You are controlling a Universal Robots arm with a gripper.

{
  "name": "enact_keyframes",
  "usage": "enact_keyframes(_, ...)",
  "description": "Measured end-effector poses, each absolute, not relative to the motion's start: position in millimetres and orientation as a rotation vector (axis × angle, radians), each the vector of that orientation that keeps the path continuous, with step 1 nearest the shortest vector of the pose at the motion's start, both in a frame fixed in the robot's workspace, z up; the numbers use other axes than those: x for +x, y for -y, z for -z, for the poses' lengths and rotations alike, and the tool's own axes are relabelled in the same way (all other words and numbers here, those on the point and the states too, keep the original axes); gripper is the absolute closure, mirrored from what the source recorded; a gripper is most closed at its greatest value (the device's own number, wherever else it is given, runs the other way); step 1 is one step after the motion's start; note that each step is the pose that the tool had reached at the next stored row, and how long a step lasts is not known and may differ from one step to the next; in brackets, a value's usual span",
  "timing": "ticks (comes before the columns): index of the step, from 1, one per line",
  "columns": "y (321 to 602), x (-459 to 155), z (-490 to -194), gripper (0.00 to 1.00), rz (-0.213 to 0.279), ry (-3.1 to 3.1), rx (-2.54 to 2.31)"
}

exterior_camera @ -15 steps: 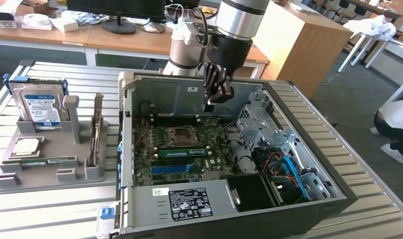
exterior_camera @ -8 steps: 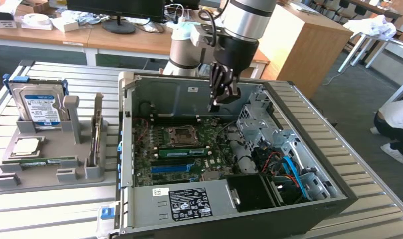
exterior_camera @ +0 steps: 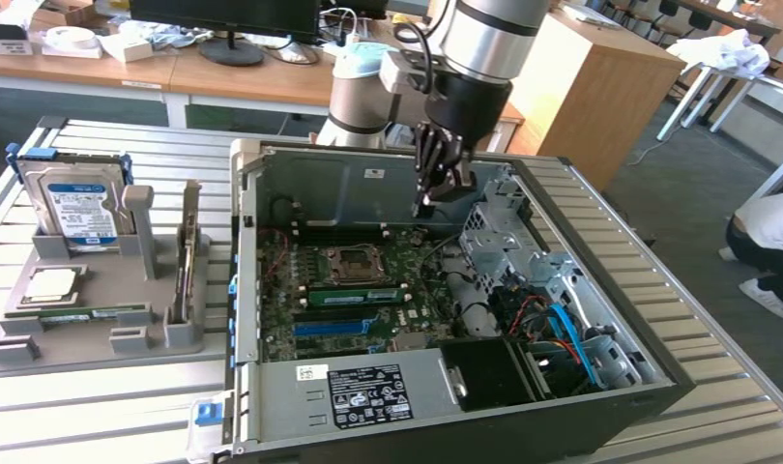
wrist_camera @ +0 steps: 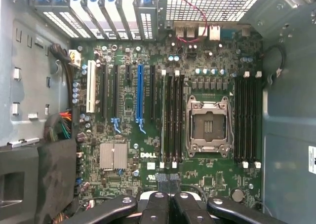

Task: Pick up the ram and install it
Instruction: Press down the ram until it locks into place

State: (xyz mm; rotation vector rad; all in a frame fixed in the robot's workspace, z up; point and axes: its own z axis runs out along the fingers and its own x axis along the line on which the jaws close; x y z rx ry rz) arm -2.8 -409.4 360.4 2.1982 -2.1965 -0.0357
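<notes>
A ram [exterior_camera: 75, 312], a long thin green stick, lies flat at the front of the grey holder [exterior_camera: 95, 338], on the exterior view's left. My gripper [exterior_camera: 430, 201] hangs over the open computer case [exterior_camera: 365, 396], above the back of the motherboard [exterior_camera: 365, 290] and far from that stick. Its fingers are shut, with nothing visible between them. In the wrist view the gripper [wrist_camera: 170, 182] sits over the board's edge, close to the empty processor socket [wrist_camera: 207, 125] and the dark memory slots [wrist_camera: 173, 118]. Another green stick [exterior_camera: 353, 295] stands in a slot beside the socket.
The holder also carries a blue-labelled hard drive [exterior_camera: 82, 208] and a square silver processor chip [exterior_camera: 50, 282]. Inside the case, a drive cage [exterior_camera: 507, 232] and blue cables [exterior_camera: 565, 324] crowd the exterior view's right. A person crouches at the far right [exterior_camera: 772, 242].
</notes>
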Motion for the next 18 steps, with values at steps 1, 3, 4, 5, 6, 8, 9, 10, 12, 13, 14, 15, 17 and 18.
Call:
enact_keyframes(1,409.4,-1.9,-360.2,0.90,0.036,2.197,2.198)
enact_keyframes(3,409.4,-0.4,-359.9,0.90,0.036,2.197,2.198)
enact_keyframes(4,409.4,0.0,-359.8,0.90,0.036,2.197,2.198)
enact_keyframes(5,409.4,0.4,-359.7,0.90,0.036,2.197,2.198)
enact_keyframes(6,409.4,0.4,-359.7,0.90,0.036,2.197,2.198)
enact_keyframes(8,409.4,0.4,-359.7,0.90,0.036,2.197,2.198)
enact_keyframes(9,409.4,0.4,-359.6,0.90,0.036,2.197,2.198)
enact_keyframes(10,409.4,0.4,-359.6,0.90,0.036,2.197,2.198)
enact_keyframes(12,409.4,0.5,-359.6,0.90,0.036,2.197,2.199)
enact_keyframes(13,409.4,0.5,-359.3,0.90,0.036,2.197,2.199)
enact_keyframes(14,409.3,0.5,-358.8,0.90,0.036,2.197,2.199)
enact_keyframes(15,409.4,0.5,-358.2,0.90,0.036,2.197,2.199)
enact_keyframes(17,409.3,0.6,-356.5,0.90,0.035,2.197,2.199)
enact_keyframes(18,409.4,0.5,-355.6,0.90,0.034,2.198,2.199)
